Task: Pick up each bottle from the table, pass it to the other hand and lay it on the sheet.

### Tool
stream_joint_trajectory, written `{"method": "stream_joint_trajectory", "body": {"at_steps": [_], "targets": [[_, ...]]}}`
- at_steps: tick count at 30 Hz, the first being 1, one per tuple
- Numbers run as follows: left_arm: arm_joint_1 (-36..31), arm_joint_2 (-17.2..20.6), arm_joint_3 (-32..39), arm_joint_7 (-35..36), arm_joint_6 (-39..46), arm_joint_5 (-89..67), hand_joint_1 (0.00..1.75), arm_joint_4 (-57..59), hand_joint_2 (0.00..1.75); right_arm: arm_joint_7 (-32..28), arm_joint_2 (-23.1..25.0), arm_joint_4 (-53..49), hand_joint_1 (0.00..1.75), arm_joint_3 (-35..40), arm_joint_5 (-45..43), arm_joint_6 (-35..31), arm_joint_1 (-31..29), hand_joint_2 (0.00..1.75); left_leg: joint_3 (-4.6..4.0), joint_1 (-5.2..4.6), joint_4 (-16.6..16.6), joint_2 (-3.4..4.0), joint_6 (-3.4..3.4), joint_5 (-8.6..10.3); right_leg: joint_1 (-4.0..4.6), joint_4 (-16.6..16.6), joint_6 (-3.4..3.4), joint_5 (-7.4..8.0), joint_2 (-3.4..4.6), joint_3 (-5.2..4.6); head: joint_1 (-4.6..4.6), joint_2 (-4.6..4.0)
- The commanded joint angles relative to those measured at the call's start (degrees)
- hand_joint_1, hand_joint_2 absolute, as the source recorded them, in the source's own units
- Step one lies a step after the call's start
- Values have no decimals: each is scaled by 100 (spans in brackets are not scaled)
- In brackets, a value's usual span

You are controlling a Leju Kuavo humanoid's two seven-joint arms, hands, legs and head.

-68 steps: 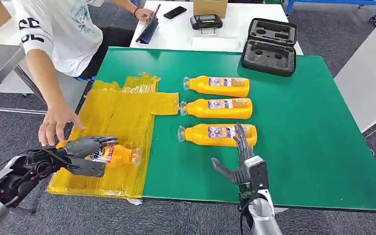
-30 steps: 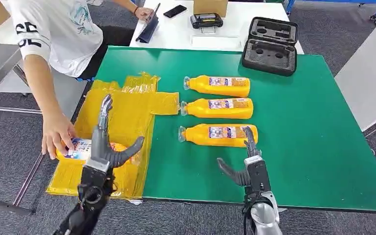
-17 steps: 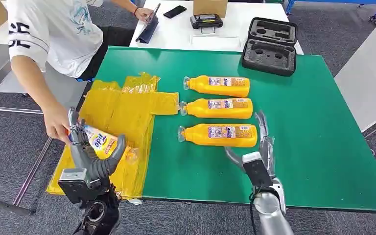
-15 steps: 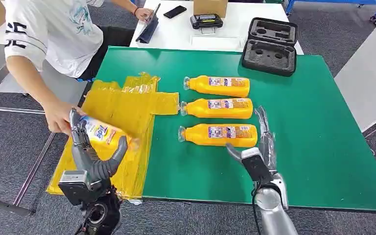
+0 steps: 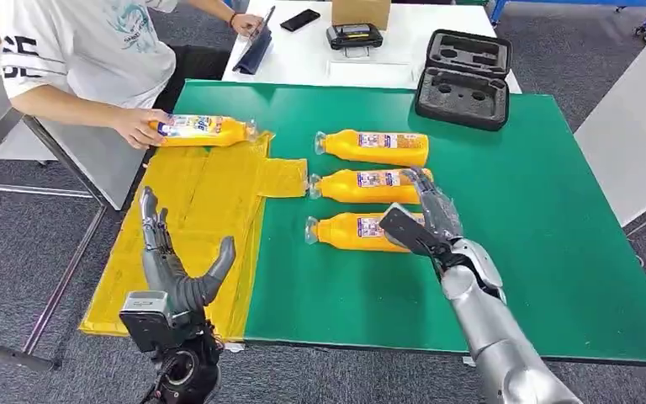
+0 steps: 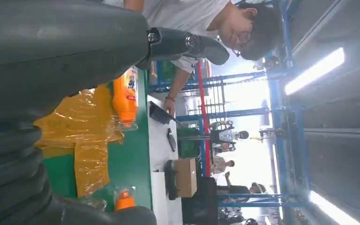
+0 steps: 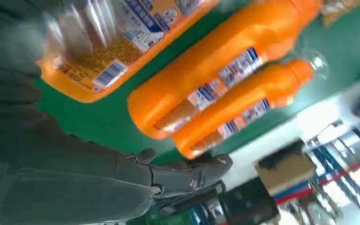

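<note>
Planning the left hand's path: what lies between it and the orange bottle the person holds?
In the head view, only yellow plastic sheet lies between left hand and orange bottle.

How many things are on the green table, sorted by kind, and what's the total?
Orange bottles: 4, three in a row and one a person's hand holds at the far end of the sheet
Yellow sheets: 1
Black foam cases: 1
Total: 6

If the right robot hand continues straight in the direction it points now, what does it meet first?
Probably the nearest bottle: the right robot hand is open above its base end, fingers reaching toward the middle bottle. Depth is unclear.
</note>
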Motion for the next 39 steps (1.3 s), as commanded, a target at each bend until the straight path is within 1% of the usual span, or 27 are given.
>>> {"method": "stream_joint_trajectory", "body": {"at_steps": [1,2,3,4,6,7,10,11,13,14,15,16,19,21,22,25,26,27,28,29,33,35,38,39], "targets": [[-235,-24,-10,17,133,-25,0,563,175,139,-6,1385,0,468,104,111,-762,175,14,-2,-5,2,-3,-4,-2,-3,-3,-4,2,12,-2,0],[-235,-24,-10,17,133,-25,0,563,175,139,-6,1385,0,468,104,111,-762,175,28,-1,-5,3,-5,-10,-2,-4,-6,-10,3,26,2,0],[-235,-24,-10,17,133,-25,0,563,175,139,-6,1385,0,468,104,111,-762,175,13,0,-5,1,-3,-3,-1,-3,-4,-4,1,12,0,0],[-235,-24,-10,17,133,-25,0,563,175,139,-6,1385,0,468,104,111,-762,175,32,0,-4,2,-6,-13,0,-4,-7,-12,3,31,0,0],[-202,-46,11,17,134,-67,0,579,175,254,15,1540,0,554,191,213,-869,175,17,0,-3,0,-3,-6,-2,-3,-5,-7,1,17,0,0],[-171,-73,57,17,134,-139,0,578,175,304,41,1643,0,592,222,268,-955,175,31,0,-4,4,-5,-12,-2,-3,-8,-11,5,30,-2,0],[-56,-85,132,17,134,-212,0,428,175,368,81,1804,0,680,263,395,-1102,175,24,0,-2,9,-5,-11,-2,-2,-7,-8,10,21,0,0],[-44,-80,133,17,134,-217,0,407,175,375,86,1814,0,684,260,406,-1115,175,32,0,-3,10,-7,-14,-2,-1,-10,-11,11,29,0,0],[22,-102,189,17,134,-260,0,300,175,414,98,1874,0,724,263,476,-1154,175,14,-2,-2,11,-4,-9,-4,0,-6,-6,11,11,0,0],[51,-114,209,17,134,-295,0,275,175,424,110,1891,0,741,266,494,-1156,175,29,-1,-1,15,-7,-17,-3,1,-10,-12,16,25,0,0],[62,-121,222,17,134,-336,0,289,175,450,111,1916,0,767,273,527,-1161,175,19,0,-1,10,-5,-12,-2,0,-7,-8,12,17,0,0],[68,-133,233,17,134,-333,0,320,175,550,106,1977,0,802,300,612,-1184,175,13,0,-3,6,-4,-7,-1,-2,-5,-5,7,11,0,0],[57,-144,241,17,134,-322,0,449,175,875,62,2136,0,944,430,860,-1306,175,29,-1,-3,7,-6,-15,-2,-1,-7,-13,7,27,0,0],[56,-150,233,17,134,-306,0,483,175,977,-4,2187,0,1010,494,936,-1343,175,13,-1,-3,3,-3,-7,-2,-1,-4,-6,3,13,0,0],[72,-156,237,17,134,-315,0,482,175,1033,-34,2213,0,1026,506,981,-1345,175,29,0,-4,4,-5,-14,-1,-3,-8,-12,4,29,0,-2],[72,-156,237,17,134,-315,0,482,175,1033,-34,2213,0,1026,506,981,-1345,175,18,-2,-4,2,-3,-7,-4,-2,-5,-7,2,17,-2,0],[72,-156,237,17,134,-315,0,482,175,1033,-34,2213,0,1026,506,981,-1345,175,48,1,-3,5,-8,-21,-1,-3,-11,-19,5,47,0,0],[72,-156,237,17,134,-315,0,482,175,1033,-34,2213,0,1026,506,981,-1345,175,15,-1,-3,-2,-3,-6,-3,-2,-5,-7,-2,16,0,0],[72,-156,237,17,134,-315,0,482,175,1033,-34,2213,0,1026,506,981,-1345,175,12,-1,-3,-2,-3,-5,-3,-2,-4,-6,-2,13,0,0],[72,-156,237,17,134,-315,0,482,175,1033,-34,2213,0,1026,506,981,-1345,175,25,-1,-3,-4,-4,-10,-3,-2,-7,-11,-4,26,0,0],[66,-158,240,17,134,-308,0,500,175,1076,-49,2228,0,1045,520,1009,-1327,175,10,-2,-4,-2,-2,-4,-4,-2,-4,-5,-2,10,0,0],[40,-173,248,17,134,-302,0,533,175,1158,-62,2256,0,1084,541,1086,-1348,175,33,0,-6,-4,-6,-13,-1,-5,-9,-14,-4,34,0,0],[29,-169,248,17,134,-275,0,555,175,1167,-79,2299,0,1093,519,1192,-1404,175,15,-1,-5,-3,-2,-5,-3,-3,-5,-6,-3,16,0,0],[37,-156,245,17,131,-261,0,541,175,1156,-98,2302,0,1094,519,1201,-1405,175,24,-1,-3,-5,-4,-10,-2,-3,-6,-11,-5,25,0,0]]}}
